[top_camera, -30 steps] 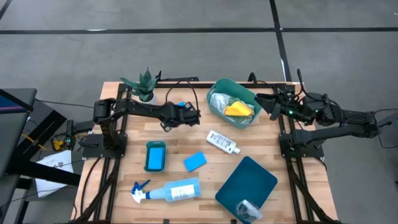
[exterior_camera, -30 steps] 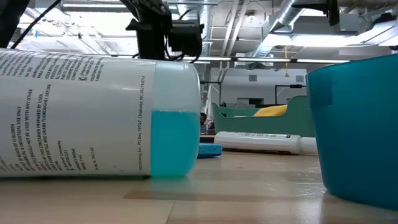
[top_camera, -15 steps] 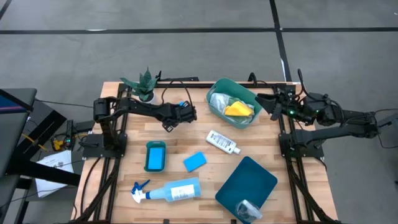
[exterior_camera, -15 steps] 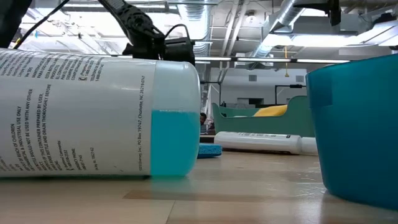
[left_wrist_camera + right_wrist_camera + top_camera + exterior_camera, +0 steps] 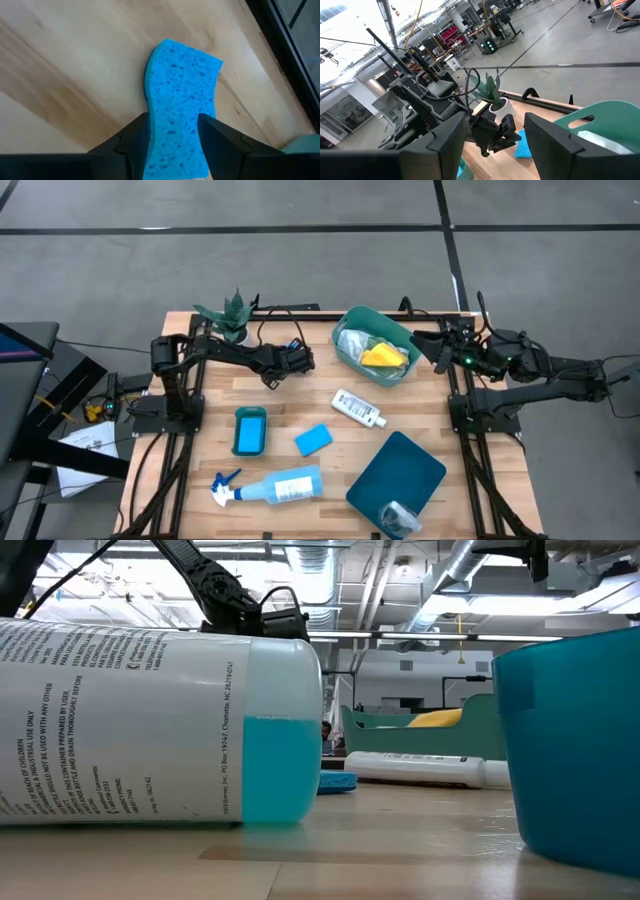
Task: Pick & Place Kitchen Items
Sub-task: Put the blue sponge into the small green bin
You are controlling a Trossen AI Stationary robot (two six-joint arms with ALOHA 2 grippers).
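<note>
My left gripper [image 5: 293,356] stands at the table's far left, next to the potted plant, slanting down, part open around a blue sponge [image 5: 181,85]. Only a blue sliver of this sponge [image 5: 291,347] shows from above. My right gripper [image 5: 438,346] waits high at the far right edge, open and holding nothing. Lying loose on the table are a second blue sponge [image 5: 313,439], a darker blue one [image 5: 249,430], a white bottle [image 5: 358,408] and a spray bottle [image 5: 275,486] on its side. A crinkled silver cup [image 5: 400,517] sits on a dark teal tray. My left gripper has the sponge's two long sides [image 5: 155,107] between its two part-open fingers, which lie across the sponge. Neither side is squeezed by the fingers [image 5: 134,131] yet. The gripper slants down from the table's left. The sponge's far end [image 5: 192,52] reaches out past the fingertips, on the wood.
A green tub [image 5: 375,345] at the far middle holds a yellow cloth [image 5: 383,357] and a pale item. The potted plant [image 5: 230,315] stands right behind my left arm. The dark teal tray [image 5: 396,477] lies near the front right. Bare wood lies between the loose things.
My left gripper has sunk toward the table and drawn back a little toward the table's left edge.
</note>
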